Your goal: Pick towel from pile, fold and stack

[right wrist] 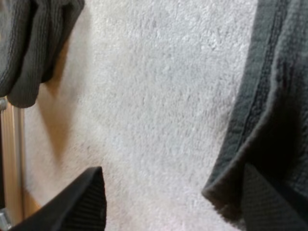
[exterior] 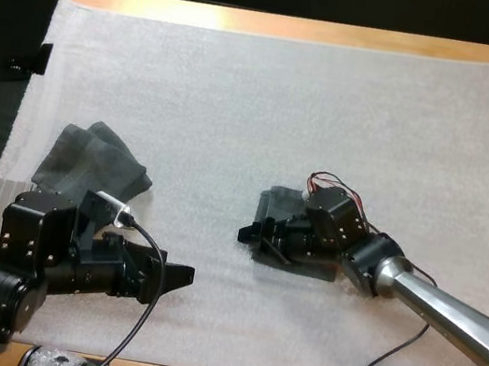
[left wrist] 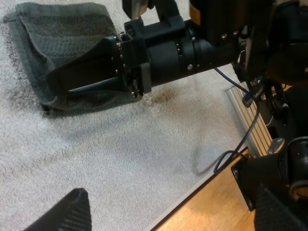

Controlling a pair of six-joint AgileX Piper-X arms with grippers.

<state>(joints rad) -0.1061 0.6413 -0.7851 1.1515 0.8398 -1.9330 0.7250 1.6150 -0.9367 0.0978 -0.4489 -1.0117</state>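
I see the crumpled towel (exterior: 87, 160) near the left edge of the mat (exterior: 287, 105), just behind my left gripper (exterior: 179, 276), whose fingers stand apart over bare mat. Then comes free mat. The folded towel (exterior: 270, 208) lies mid-mat under my right gripper (exterior: 250, 234), which has its fingers spread, one at the towel's hem.

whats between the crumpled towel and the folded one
Bare white mat. In the high view nothing lies between the crumpled towel and the folded towel; the right tool just pokes past its edge.
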